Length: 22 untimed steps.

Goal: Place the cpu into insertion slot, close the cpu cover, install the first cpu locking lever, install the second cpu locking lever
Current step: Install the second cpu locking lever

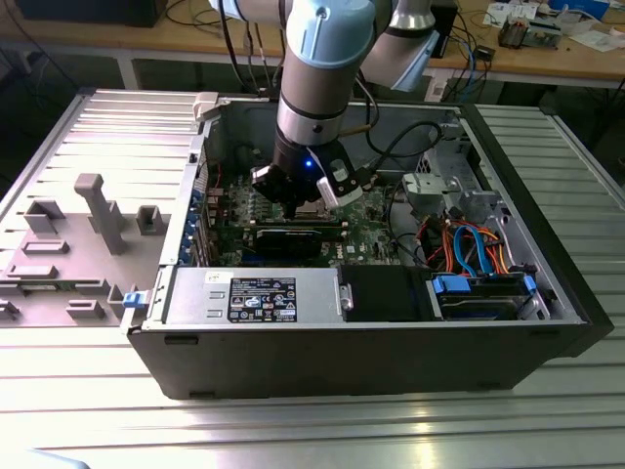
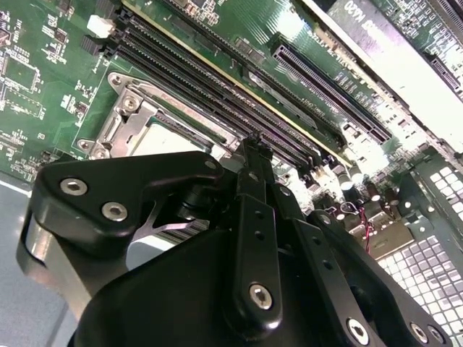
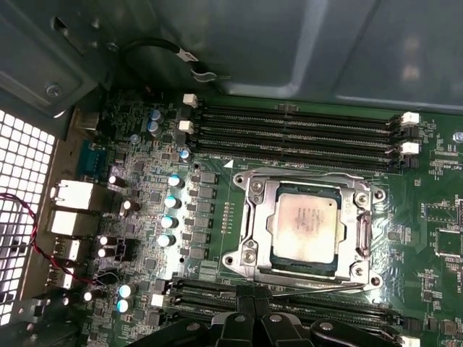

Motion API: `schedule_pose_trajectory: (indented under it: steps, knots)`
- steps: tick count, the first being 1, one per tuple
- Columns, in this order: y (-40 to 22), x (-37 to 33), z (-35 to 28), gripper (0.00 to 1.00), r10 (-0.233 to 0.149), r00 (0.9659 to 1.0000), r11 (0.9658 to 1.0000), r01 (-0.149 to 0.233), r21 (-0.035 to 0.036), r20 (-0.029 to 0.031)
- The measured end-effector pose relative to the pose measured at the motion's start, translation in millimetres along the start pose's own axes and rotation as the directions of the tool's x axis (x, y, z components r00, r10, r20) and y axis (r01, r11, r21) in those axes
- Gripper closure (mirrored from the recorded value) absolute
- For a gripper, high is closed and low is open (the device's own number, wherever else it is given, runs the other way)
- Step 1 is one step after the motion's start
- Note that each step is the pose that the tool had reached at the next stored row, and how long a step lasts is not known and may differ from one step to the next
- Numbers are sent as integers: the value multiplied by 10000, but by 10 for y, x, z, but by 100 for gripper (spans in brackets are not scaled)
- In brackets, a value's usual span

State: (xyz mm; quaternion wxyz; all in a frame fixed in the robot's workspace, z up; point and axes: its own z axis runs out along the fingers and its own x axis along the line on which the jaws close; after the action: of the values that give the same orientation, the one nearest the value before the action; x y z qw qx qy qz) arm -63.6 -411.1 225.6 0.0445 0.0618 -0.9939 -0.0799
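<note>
Your cpu (image 3: 304, 230) sat seated in the insertion slot (image 3: 255, 189), with the cpu cover (image 3: 363, 235) closed flat around it. Your claw (image 3: 255, 307) hovered just beside the socket's edge, fingers together, gripping nothing.

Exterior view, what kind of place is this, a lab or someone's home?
Most likely a robotics lab or workshop: an open computer case sits on a ribbed metal table under a robot arm, with cluttered wooden workbenches and cables behind.
</note>
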Motion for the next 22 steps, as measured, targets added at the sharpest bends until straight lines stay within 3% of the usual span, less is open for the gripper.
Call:
schedule_pose_trajectory:
  steps: [9, 18, 22]
  knots:
    - [-22, 39, 11, 89, 5, 10000, 10000, -5, 0, 1]
    - [-27, 103, 101, 89, 131, 9999, 9999, -130, -103, 33]
    - [-27, 104, 101, 89, 130, 9999, 9998, -130, -117, 34]
